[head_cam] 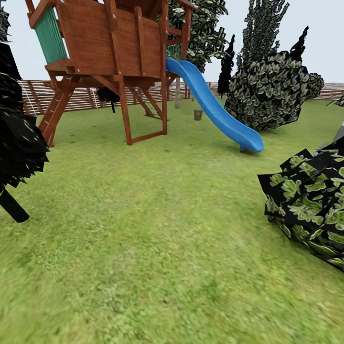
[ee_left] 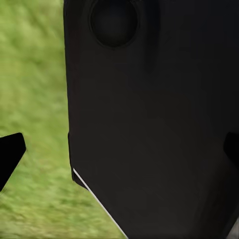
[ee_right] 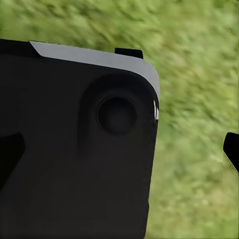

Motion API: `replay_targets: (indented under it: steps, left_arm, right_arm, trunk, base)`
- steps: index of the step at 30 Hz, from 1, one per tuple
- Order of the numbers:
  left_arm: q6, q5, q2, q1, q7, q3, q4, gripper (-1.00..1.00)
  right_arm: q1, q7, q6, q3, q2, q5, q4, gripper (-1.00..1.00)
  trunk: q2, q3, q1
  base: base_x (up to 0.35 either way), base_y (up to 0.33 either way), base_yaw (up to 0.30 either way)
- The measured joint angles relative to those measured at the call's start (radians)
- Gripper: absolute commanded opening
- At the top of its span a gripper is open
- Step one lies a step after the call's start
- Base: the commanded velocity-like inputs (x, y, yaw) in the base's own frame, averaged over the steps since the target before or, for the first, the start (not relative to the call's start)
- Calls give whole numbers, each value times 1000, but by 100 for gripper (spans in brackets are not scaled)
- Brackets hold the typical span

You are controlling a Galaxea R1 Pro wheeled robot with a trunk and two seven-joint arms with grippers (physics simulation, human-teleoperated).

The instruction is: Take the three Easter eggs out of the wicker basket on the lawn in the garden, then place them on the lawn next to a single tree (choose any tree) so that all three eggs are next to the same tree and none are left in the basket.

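In transit over lawn (head_cam: 157,248); basket and eggs not in sight. Small brown object (head_cam: 198,114) far off near slide foot, maybe the basket, too small to tell. Best to scan on, steer through open grass. Playset (head_cam: 110,52), blue slide (head_cam: 215,107), leafy bush (head_cam: 310,210) at right hem the path. Fingertip (ee_left: 10,154) and fingertip (ee_right: 231,149) at wrist-view edges, opening unclear, nothing visibly held.

Mottled green lawn (head_cam: 157,239); blue slide (head_cam: 215,110); brown playset (head_cam: 110,43)

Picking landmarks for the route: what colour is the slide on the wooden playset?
Bright blue; the slide shows best in the head view.
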State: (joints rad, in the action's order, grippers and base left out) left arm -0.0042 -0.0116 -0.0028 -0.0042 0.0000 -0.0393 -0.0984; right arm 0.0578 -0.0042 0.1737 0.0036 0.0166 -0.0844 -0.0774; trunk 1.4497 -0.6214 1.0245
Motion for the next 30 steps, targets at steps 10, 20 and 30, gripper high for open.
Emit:
replay_targets:
  steps: [10,20,30]
  left_arm:
    - [0,0,0,0,0,0,-1,100]
    - [0,0,0,0,0,0,-1,100]
    - [0,0,0,0,0,0,0,100]
  right_arm:
    - [0,0,0,0,-1,0,0,100]
    - [0,0,0,0,-1,0,-1,100]
    - [0,0,0,0,0,0,-2,100]
  trunk:
    - [0,0,0]
    - [0,0,0]
    - [0,0,0]
  base:
    - [327,94,0]
    - [327,93,0]
    - [327,93,0]
